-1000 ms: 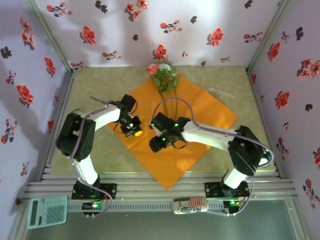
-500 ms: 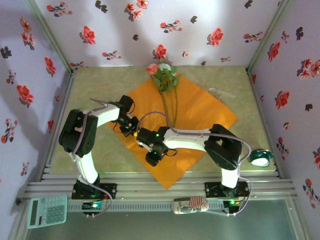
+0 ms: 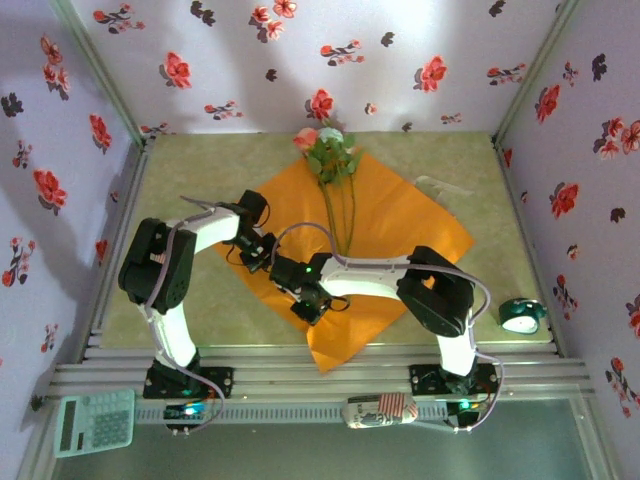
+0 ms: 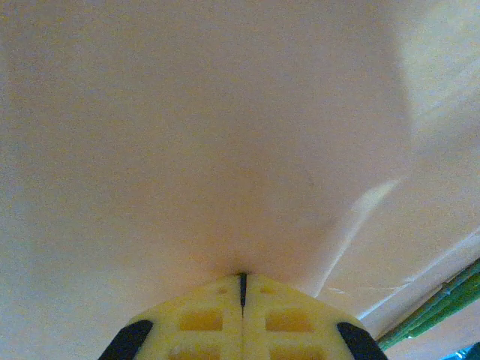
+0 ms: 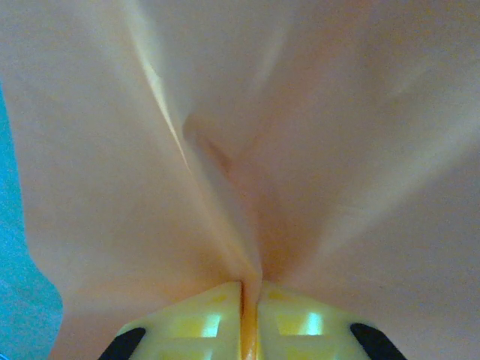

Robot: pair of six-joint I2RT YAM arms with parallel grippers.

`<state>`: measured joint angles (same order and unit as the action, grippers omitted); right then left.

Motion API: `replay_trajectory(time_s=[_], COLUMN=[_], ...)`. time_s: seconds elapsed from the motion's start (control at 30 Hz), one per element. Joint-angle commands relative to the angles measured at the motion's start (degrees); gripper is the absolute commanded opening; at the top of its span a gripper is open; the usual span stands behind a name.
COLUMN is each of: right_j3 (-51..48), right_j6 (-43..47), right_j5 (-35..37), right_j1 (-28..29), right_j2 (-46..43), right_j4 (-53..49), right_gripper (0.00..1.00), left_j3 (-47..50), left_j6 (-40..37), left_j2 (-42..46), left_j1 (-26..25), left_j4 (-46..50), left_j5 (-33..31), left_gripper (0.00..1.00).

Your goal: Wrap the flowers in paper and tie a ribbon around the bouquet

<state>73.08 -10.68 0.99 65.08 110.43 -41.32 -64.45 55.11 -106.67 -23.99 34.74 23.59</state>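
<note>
- Flower-print wallpaper closes in three sides of a pale green worktop (image 3: pixel 200 170). The orange paper (image 3: pixel 400 225) lies on it as a diamond with one corner towards the arms.
- The flowers (image 3: pixel 325 150) lie along the sheet's middle line. Their blooms reach past the far corner and their stems run back towards the centre.
- The left end effector (image 3: pixel 262 255) is at the sheet's left part. In its wrist view the yellow fingers (image 4: pixel 210 322) are closed, and the paper (image 4: pixel 210 135) lies smooth beyond their tips, so it does not appear pinched there.
- The right end effector (image 3: pixel 308 305) reaches across to the near-left side. Its wrist view shows a sliver of orange paper (image 5: pixel 337 150) clamped between the closed fingers (image 5: pixel 300 322), with creases fanning out from the grip.
- The step in hand looks like folding the left half over the stems.
- To do it well, once both grips hold the paper, lift them together and keep them level (thin paper tears where one side pulls ahead).
- Carry the flap in a low arc over the stems (image 4: pixel 442 304) without dragging them off the middle line.
- Set the edge down beyond the stems before letting go, or it may spring back.
- The ribbon (image 3: pixel 440 185) lies on the worktop off the sheet's far-right edge, well apart from both grips. It comes into use once the cone is formed.
</note>
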Motion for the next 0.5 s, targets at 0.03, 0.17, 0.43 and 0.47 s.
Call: replay_trajectory(time_s=[0.03,0.17,0.43,0.47], right_j3=[0.9,1.5,2.3,2.4], right_j6=[-0.2,1.6,2.6,2.5], right_j5=[-5.9,-17.5,-36.4,-37.8], right_j1=[-2.3,-6.6,-13.0,-13.4], right_j2=[0.6,-0.3,0.0,0.2], right_j4=[-3.2,-4.0,-4.6,-4.7], right_gripper=[0.1,0.1,0.06,0.06], left_j3=[-1.7,-3.6,1.9,3.6], left_j6=[-1.8,-2.0,5.5,6.8], left_j2=[-1.6,2.0,17.8,19.6], left_j1=[-0.2,-0.2,-0.3,-0.4], left_j4=[0.7,5.1,10.5,9.9], left_j5=[-2.6,-5.5,-8.4,-7.4], left_gripper=[0.0,0.17,0.63,0.66])
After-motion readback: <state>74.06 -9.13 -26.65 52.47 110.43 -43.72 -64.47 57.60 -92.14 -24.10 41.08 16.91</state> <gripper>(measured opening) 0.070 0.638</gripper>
